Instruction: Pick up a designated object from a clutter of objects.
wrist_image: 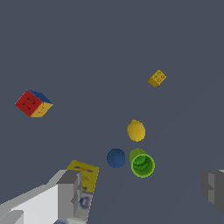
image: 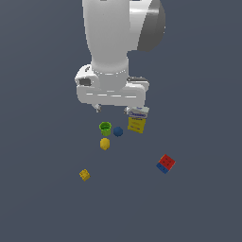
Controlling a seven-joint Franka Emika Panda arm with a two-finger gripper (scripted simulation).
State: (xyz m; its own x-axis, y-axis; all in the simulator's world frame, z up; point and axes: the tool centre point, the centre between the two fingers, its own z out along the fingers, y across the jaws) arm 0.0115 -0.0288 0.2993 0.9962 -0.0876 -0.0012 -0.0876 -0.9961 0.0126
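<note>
The red-and-blue puzzle cube (image: pixel 165 164) lies apart from the rest at the exterior view's right; it also shows in the wrist view (wrist_image: pixel 33 103). My gripper (image: pixel 112 109) hangs open and empty above the green cup (image: pixel 105 128) and the blue ball (image: pixel 118 131), well away from the cube. In the wrist view the gripper (wrist_image: pixel 142 189) has its fingers (wrist_image: pixel 70 192) spread wide on either side of the cup (wrist_image: pixel 141 164) and the ball (wrist_image: pixel 116 158).
A yellow-and-white box (image: pixel 137 120) stands beside one finger and shows in the wrist view (wrist_image: pixel 83 175). A yellow rounded lump (image: pixel 105 143) sits just past the cup. A small yellow cube (image: pixel 84 175) lies alone at the exterior view's lower left.
</note>
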